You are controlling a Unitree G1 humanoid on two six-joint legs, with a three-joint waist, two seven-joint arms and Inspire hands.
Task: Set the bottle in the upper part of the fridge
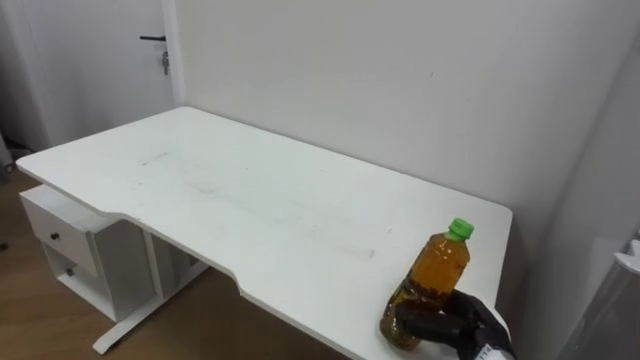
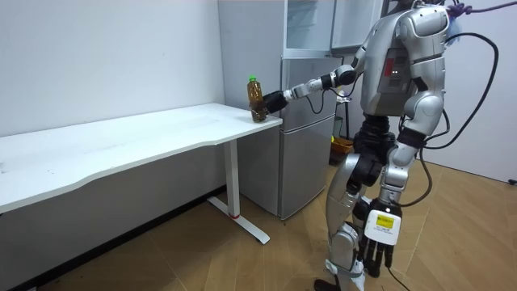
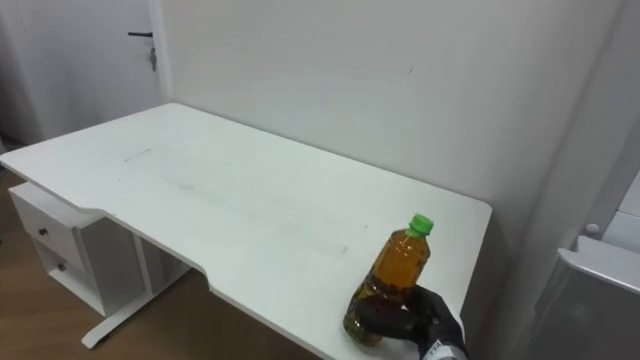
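Green-capped amber bottle (image 1: pixel 441 268), clear plastic

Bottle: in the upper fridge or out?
Out. The clear plastic bottle of amber liquid with a green cap stands at a corner of the white table, the right hand curled round its base.

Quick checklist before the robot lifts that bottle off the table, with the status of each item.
1. Right hand curled round the lower part of the bottle: ok.
2. Bottle upright on the table, green cap on: ok.
3. Bottle well clear of the table's edge: not ok, it stands at the corner.
4. Left hand free, hanging at the robot's side: ok.
5. Upper fridge door open: cannot tell.
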